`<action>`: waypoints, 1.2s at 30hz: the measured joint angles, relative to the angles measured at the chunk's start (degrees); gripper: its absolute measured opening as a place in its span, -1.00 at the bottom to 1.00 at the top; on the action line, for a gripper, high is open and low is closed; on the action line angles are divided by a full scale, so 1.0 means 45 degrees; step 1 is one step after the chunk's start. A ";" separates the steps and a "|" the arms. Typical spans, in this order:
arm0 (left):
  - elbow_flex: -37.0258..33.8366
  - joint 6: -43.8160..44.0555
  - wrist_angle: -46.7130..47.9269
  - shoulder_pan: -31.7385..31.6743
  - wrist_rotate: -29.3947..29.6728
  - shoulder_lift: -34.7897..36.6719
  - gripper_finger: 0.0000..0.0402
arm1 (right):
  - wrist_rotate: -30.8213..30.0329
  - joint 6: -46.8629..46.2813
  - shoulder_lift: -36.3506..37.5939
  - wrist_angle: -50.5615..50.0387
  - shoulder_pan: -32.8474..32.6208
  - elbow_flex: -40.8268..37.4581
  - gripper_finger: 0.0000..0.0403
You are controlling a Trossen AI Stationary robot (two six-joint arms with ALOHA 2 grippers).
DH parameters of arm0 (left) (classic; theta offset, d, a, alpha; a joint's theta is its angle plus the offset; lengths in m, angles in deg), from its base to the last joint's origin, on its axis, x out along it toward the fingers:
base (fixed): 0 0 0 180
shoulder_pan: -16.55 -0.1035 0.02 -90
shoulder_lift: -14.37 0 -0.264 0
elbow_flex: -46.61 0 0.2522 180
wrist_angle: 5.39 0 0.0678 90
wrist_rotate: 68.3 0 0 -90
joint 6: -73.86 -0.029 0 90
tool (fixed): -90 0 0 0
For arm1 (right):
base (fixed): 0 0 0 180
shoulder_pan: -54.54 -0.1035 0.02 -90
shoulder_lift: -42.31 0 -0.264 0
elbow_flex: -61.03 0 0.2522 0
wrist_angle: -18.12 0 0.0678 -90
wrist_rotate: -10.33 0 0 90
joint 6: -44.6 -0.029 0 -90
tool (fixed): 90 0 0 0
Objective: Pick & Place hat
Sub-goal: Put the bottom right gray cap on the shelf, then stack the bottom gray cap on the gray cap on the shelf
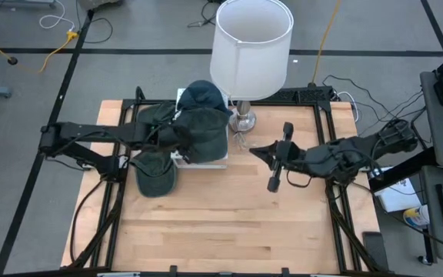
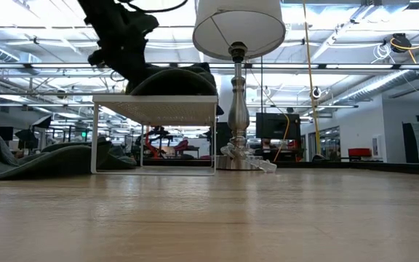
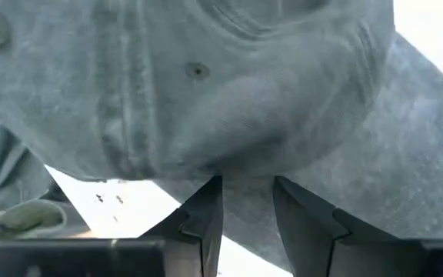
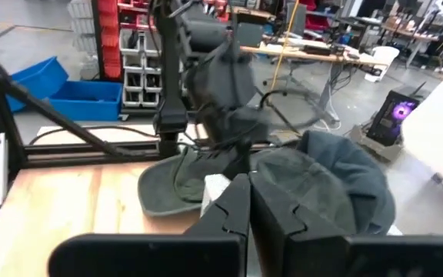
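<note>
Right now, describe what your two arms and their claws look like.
Both arms are dark and slim, built of jointed links with black cables trailing from them. The left claw has two flat, dark, wedge-shaped fingers with angular edges. The right claw has the same dark, blocky fingers, tapering to a point. No markings are visible.

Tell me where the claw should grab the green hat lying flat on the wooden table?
Probably its flat brim: the dark green fabric cap lies low beside the white wire rack, so a claw coming straight down from above could pinch that thin edge more easily than the rounded crown.
</note>
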 joint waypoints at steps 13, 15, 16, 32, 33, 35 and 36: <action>0.0146 -0.0851 0.0769 -0.0503 -0.1058 0.0347 -0.40 | -0.0024 -0.0104 0.0000 0.1577 -0.0361 -0.1495 -1.00; 0.0141 -0.0751 0.0811 -0.0503 -0.1391 0.0519 -0.40 | -0.0036 -0.0079 0.0002 0.1787 -0.0352 -0.1552 -1.00; 0.0141 -0.0747 0.0830 -0.0503 -0.1451 0.0669 -0.40 | -0.0038 -0.0021 0.0005 0.1934 -0.0317 -0.1571 -1.00; 0.0151 -0.0403 0.2989 -0.0392 -0.4840 0.3381 -0.40 | -0.0005 0.0547 0.0005 0.2029 -0.0307 -0.1571 -0.50; 0.0150 -0.0184 0.3282 -0.0330 -0.5031 0.3465 -0.40 | -0.0005 0.0544 0.0005 0.2033 -0.0307 -0.1571 -0.46; 0.0146 0.0355 0.3971 -0.0191 -0.5414 0.3639 -0.40 | -0.0004 0.0460 0.0005 0.2030 -0.0307 -0.1571 -0.38; 0.0146 0.0639 0.4397 -0.0130 -0.5668 0.3692 -0.40 | 0.0000 0.0296 0.0005 0.2030 -0.0307 -0.1571 -0.34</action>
